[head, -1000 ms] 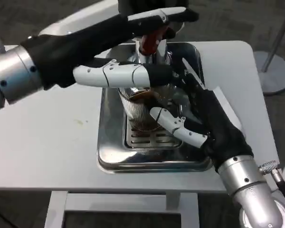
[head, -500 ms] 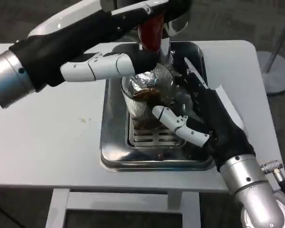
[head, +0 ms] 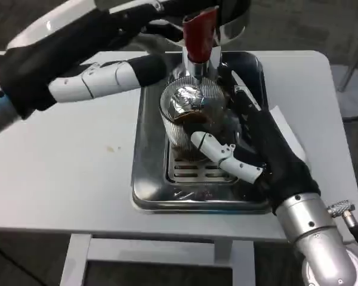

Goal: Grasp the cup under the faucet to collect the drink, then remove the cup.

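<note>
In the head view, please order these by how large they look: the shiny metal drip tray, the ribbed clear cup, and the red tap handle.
1. Shiny metal drip tray, clearly the largest.
2. Ribbed clear cup, holding dark drink.
3. Red tap handle, smallest; it stands nearer the camera, yet looks smaller than the cup.

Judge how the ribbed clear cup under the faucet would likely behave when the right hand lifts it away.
The cup looks thin and ribbed, so it may flex under the right hand. Dark drink inside probably adds weight and could slosh. It stands on the slotted tray, so it may tip.
</note>
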{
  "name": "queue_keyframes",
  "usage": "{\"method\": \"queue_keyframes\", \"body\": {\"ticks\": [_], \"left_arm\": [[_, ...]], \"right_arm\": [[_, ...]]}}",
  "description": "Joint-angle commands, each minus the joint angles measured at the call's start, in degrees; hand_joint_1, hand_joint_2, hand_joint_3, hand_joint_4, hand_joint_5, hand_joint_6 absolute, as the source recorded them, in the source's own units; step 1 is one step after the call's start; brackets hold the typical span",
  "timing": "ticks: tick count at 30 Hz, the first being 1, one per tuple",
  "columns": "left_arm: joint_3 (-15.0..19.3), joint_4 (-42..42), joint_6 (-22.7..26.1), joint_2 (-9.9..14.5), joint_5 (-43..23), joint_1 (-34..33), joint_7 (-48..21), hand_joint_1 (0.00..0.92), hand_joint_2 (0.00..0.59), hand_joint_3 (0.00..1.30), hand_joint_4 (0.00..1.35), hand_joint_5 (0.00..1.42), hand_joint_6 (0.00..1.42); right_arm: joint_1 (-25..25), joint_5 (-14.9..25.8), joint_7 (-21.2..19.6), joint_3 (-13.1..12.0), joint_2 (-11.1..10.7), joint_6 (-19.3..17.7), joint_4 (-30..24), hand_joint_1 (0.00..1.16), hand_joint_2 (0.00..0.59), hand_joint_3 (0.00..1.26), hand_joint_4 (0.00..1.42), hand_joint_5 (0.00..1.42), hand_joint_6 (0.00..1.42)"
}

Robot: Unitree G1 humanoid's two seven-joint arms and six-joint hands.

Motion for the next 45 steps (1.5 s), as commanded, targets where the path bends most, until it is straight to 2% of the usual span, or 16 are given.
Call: {"method": "queue_keyframes", "body": {"ticks": [1, 10, 15, 29, 38, 45], "left_arm": [[2.71, -2.42, -1.40, 0.01, -1.55, 2.43, 1.00, 0.000, 0.048, 0.17, 0.16, 0.24, 0.35], [9.56, -8.65, 0.61, 1.98, -3.82, 10.21, 0.69, 0.000, 0.037, 0.18, 0.18, 0.27, 0.36], [13.83, -10.91, 1.50, 2.91, -4.79, 17.05, 0.51, 0.000, 0.038, 0.19, 0.19, 0.27, 0.36], [23.11, -15.15, 2.15, 1.91, -5.82, 33.01, 0.50, 0.000, 0.036, 0.20, 0.19, 0.29, 0.37], [25.63, -15.47, 1.49, 1.50, -5.76, 38.39, 1.11, 0.000, 0.030, 0.20, 0.20, 0.29, 0.37], [25.48, -14.74, 1.41, 1.71, -4.83, 39.71, 1.12, 0.000, 0.028, 0.20, 0.20, 0.28, 0.37]], "right_arm": [[0.40, 0.79, -0.53, 0.03, 0.38, -1.55, 0.13, 0.59, 0.285, 0.03, 0.06, 0.11, 0.24], [0.51, 1.66, -0.31, -0.35, 0.20, -1.71, -0.14, 0.58, 0.278, 0.03, 0.06, 0.12, 0.25], [0.68, 2.62, 0.08, -0.59, -0.15, -1.33, 0.05, 0.63, 0.242, 0.00, 0.08, 0.12, 0.25], [0.36, 3.46, 0.82, -0.79, -0.49, -0.01, 1.53, 0.66, 0.221, 0.00, 0.04, 0.10, 0.24], [0.64, 4.97, 0.46, -2.64, -0.91, 0.10, 1.55, 0.65, 0.233, 0.00, 0.05, 0.10, 0.23], [0.50, 5.93, 1.24, -3.07, -1.67, 0.21, 1.33, 0.64, 0.234, 0.00, 0.05, 0.10, 0.23]]}}
